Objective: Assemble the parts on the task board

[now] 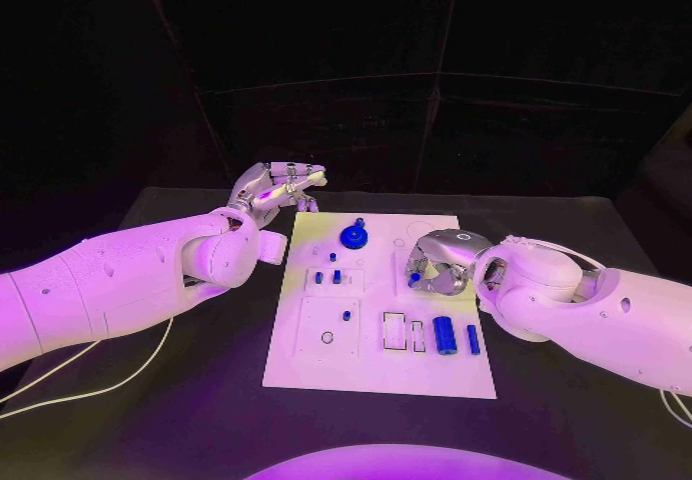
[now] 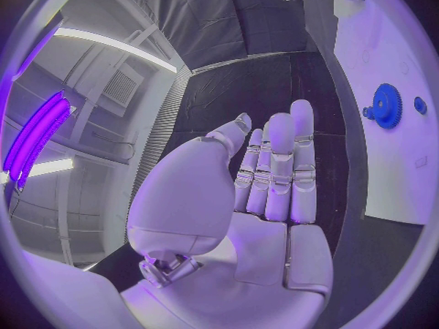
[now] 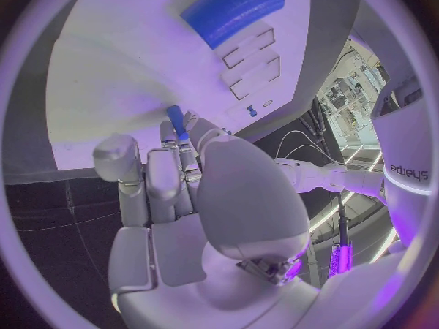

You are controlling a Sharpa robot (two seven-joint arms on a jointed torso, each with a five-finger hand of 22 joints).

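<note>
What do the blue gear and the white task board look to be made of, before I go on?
The blue gear looks like moulded or printed plastic: uniform matte blue, no metallic glint. The task board seems a rigid white plate, plastic or painted, with a smooth matte face and crisp cut recesses. Neither material is certain from these views.

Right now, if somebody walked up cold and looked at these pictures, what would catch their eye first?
Probably the white task board glowing in the middle of the black table, with a blue gear near its far end. Next, the right hand over the board's right edge, closing on a small blue peg. The left hand hovers open, holding nothing, off the far left corner.
</note>
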